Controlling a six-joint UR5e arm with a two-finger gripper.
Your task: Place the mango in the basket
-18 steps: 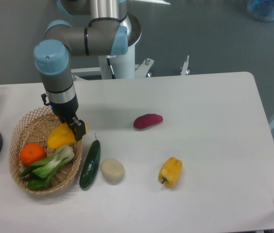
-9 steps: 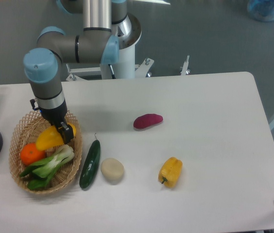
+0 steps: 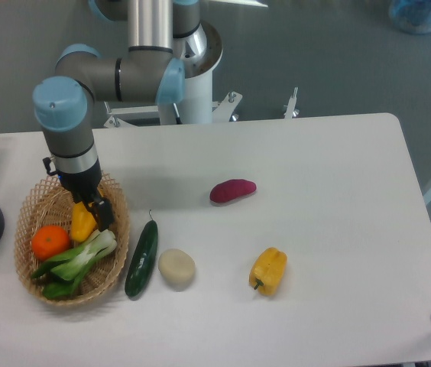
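Arm bent down over basket [image 3: 32,210] | fingers [image 3: 101,215] open at mango [image 3: 82,222] | mango inside rim

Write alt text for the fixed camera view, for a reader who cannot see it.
A robot arm's gripper reaches into a wicker basket at the table's left, its jaws at a yellow mango lying beside an orange and bok choy. On the white table lie a cucumber, a yellow bell pepper and a purple sweet potato.

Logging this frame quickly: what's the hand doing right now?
Hand: over the basket, right against the mango; it is open and has let go of the fruit.
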